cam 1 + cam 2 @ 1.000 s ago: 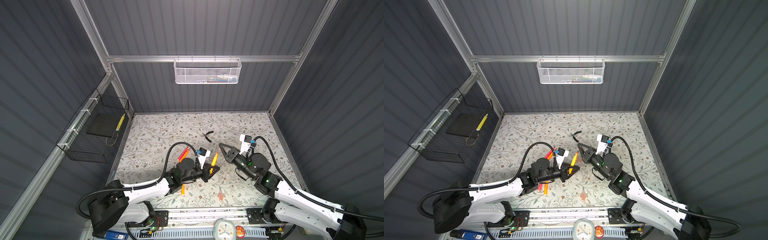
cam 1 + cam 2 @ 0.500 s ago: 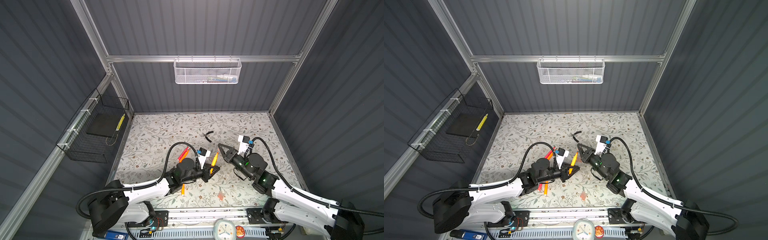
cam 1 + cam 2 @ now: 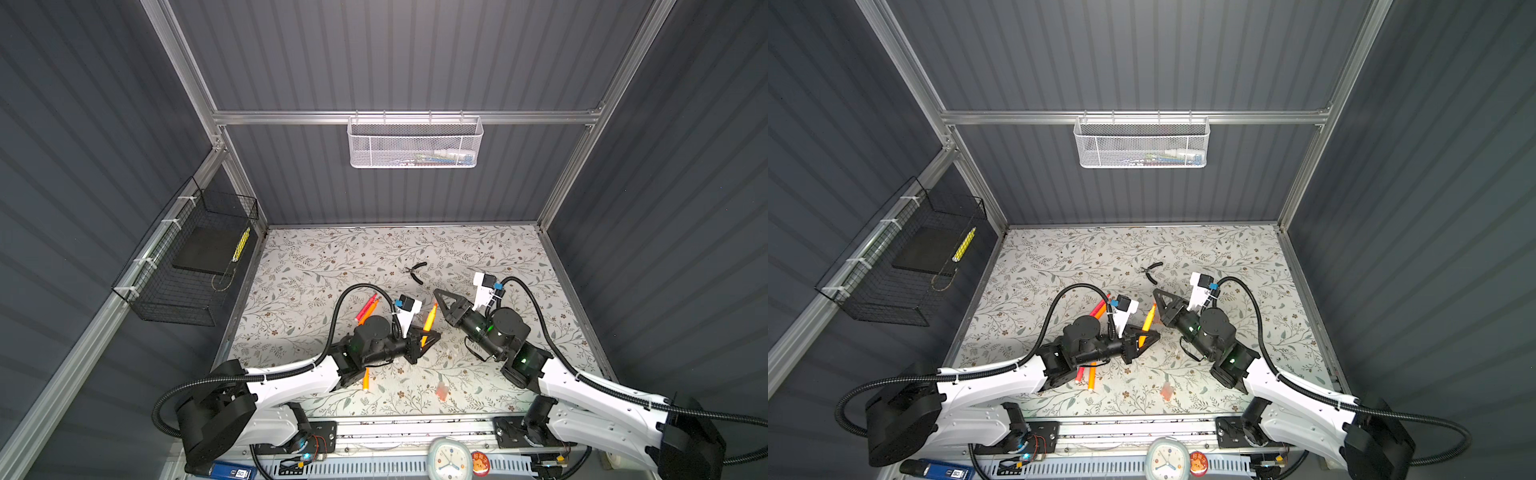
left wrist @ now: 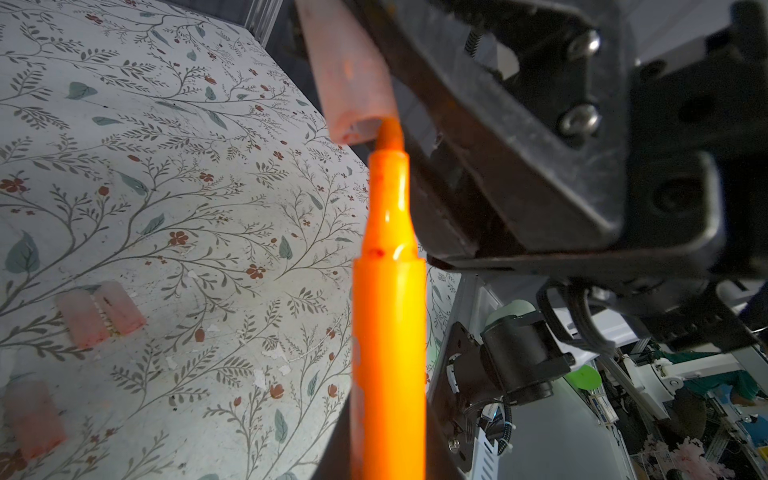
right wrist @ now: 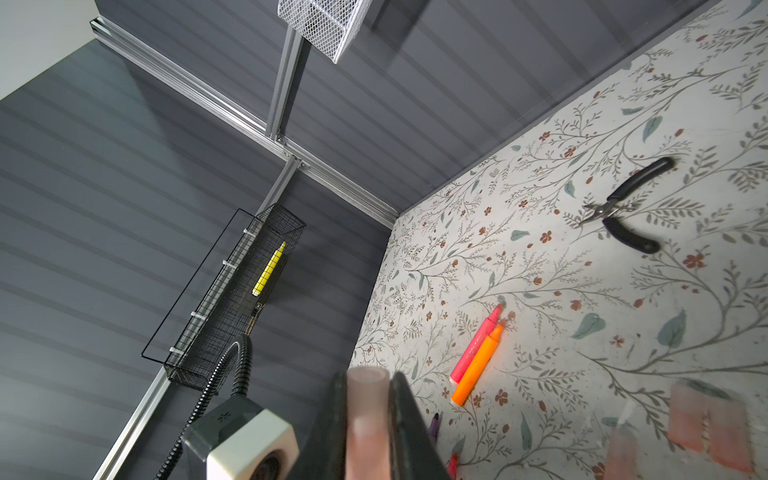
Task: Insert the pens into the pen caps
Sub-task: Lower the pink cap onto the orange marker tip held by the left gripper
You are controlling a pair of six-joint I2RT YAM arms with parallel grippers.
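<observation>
at left of centre in a top view, spare pens (image 3: 368, 308) lying on the flowered mat (image 3: 316, 266), left for later. just right of those, clamped shut in the left gripper (image 3: 430, 336): an orange pen (image 3: 430, 319), slanting up and to the right. next to the right, pinched in the closed right gripper (image 3: 437, 297): a pinkish cap (image 4: 349, 70), open mouth facing the pen. in the left wrist view, top centre of the frame, pen tip just at the cap's mouth, a little toward its right rim, judged not yet inside. to do this well: nudge the tip to the middle of the opening, line pen and cap up along one axis, then push straight and slowly. hold both grips firm to stop the pen sliding back or the cap tilting. lower right of centre, loose caps (image 3: 441, 390) waiting on the mat.
</observation>
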